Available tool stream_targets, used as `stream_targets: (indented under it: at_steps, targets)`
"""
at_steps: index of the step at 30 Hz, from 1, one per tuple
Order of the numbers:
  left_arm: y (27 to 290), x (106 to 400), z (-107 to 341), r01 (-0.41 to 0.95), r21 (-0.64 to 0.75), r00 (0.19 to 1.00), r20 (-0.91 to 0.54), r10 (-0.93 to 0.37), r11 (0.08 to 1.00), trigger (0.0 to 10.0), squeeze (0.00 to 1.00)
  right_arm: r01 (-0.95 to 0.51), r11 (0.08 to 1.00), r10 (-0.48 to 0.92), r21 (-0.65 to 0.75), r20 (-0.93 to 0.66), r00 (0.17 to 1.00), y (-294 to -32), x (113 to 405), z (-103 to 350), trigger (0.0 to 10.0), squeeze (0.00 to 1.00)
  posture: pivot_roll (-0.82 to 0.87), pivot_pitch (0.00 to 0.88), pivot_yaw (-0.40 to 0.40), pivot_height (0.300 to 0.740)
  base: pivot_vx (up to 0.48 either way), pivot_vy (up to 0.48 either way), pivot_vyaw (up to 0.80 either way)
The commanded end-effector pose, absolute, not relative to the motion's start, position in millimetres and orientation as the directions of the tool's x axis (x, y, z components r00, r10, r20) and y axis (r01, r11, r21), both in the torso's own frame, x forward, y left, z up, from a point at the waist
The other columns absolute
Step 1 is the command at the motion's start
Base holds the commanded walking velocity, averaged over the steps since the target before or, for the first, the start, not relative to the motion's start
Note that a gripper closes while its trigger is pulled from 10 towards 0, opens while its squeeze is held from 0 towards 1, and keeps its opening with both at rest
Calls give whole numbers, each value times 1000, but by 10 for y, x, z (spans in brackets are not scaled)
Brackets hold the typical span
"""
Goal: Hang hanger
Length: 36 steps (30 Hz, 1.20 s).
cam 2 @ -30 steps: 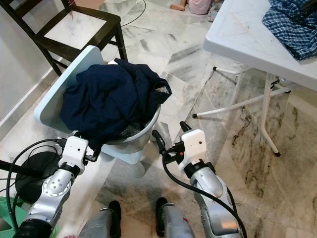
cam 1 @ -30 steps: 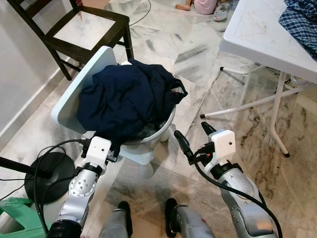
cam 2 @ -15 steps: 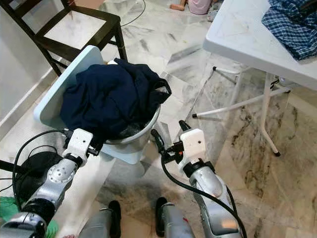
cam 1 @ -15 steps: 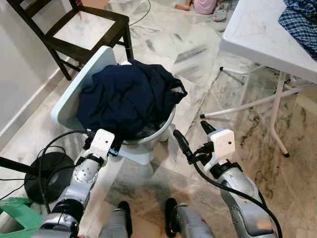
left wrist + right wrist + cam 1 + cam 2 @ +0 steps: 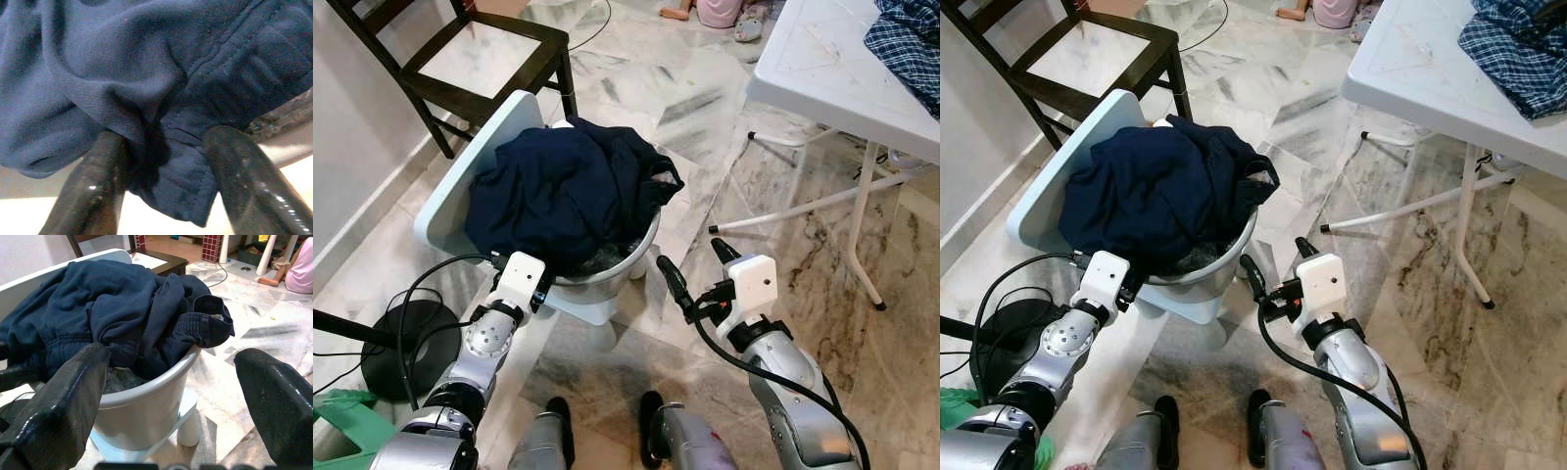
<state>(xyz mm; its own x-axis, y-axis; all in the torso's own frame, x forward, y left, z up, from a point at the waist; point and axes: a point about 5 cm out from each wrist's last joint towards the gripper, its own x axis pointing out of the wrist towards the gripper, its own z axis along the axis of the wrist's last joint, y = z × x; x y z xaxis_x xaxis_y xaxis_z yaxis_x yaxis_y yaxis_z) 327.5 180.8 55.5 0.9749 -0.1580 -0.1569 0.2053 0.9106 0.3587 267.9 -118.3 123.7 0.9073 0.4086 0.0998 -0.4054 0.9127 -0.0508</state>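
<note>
- The marble floor (image 5: 695, 108) spreads across the room, veined grey and brown.
- A white folding table (image 5: 822, 69) stands off to the robot's right, with a blue checked cloth (image 5: 909, 44) bunched on its far corner.
- A dark wooden chair (image 5: 480, 59) sits against the wall beyond the basket.
- Right in front of the robot is a pale plastic laundry basket (image 5: 1205, 279), standing on a pale blue plastic chair with its backrest on the robot's left side.
- A navy garment (image 5: 568, 191) is heaped in the basket, spilling over the rim; I can't make out any hanger among the folds.
- A black round stand base (image 5: 406, 343) with a cable lies on the floor near the left arm.
- A person sits on the floor far back; a pink top and a bare foot (image 5: 677, 12) can be seen.
- The right gripper (image 5: 690, 269) hovers just beside the basket's near rim, fingers spread wide and holding nothing.
- The left gripper (image 5: 164, 161) is pushed in at the basket's near-left edge; a fold of the navy cloth's hem sits between its two fingers (image 5: 98, 191), which still stand apart.
</note>
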Motion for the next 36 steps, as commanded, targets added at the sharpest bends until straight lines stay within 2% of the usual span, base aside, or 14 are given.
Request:
stream_targets:
  at_steps: [1, 16, 25, 30, 32, 36]
  targets:
    - [1824, 3206, 443, 220, 342, 966, -206, -155, 914, 0, 0, -412, 910, 415, -48, 85, 906, -1164, 2651, 1209, 10000, 0, 2, 321, -47, 740, 0, 0, 0]
    - [1769, 3228, 449, 243, 272, 959, -214, -187, 931, 0, 0, -408, 912, 410, -42, 82, 908, -1155, 2649, 1198, 10000, 0, 1, 325, -44, 740, 0, 0, 0]
    - [1531, 3365, 641, 296, 133, 950, -143, -277, 946, 0, 0, -413, 910, 415, -41, 71, 907, -1155, 2642, 1176, 10000, 0, 4, 325, -41, 740, 0, 0, 0]
    - [1376, 3440, 777, 325, 2, 941, -103, -323, 946, 0, 0, -427, 904, 428, -40, 66, 901, -1119, 2635, 1168, 10000, 0, 12, 324, -37, 740, 0, 0, 0]
    - [1274, 3495, 887, 328, -98, 938, -88, -337, 940, 0, 0, -427, 903, 429, -39, 63, 901, -1111, 2641, 1159, 10000, 0, 17, 326, -36, 740, 0, 0, 0]
    - [1098, 3559, 1092, 385, -204, 912, -66, -405, 900, 0, 0, -429, 903, 430, -37, 62, 901, -1101, 2649, 1158, 10000, 0, 20, 326, -35, 740, 0, 0, 0]
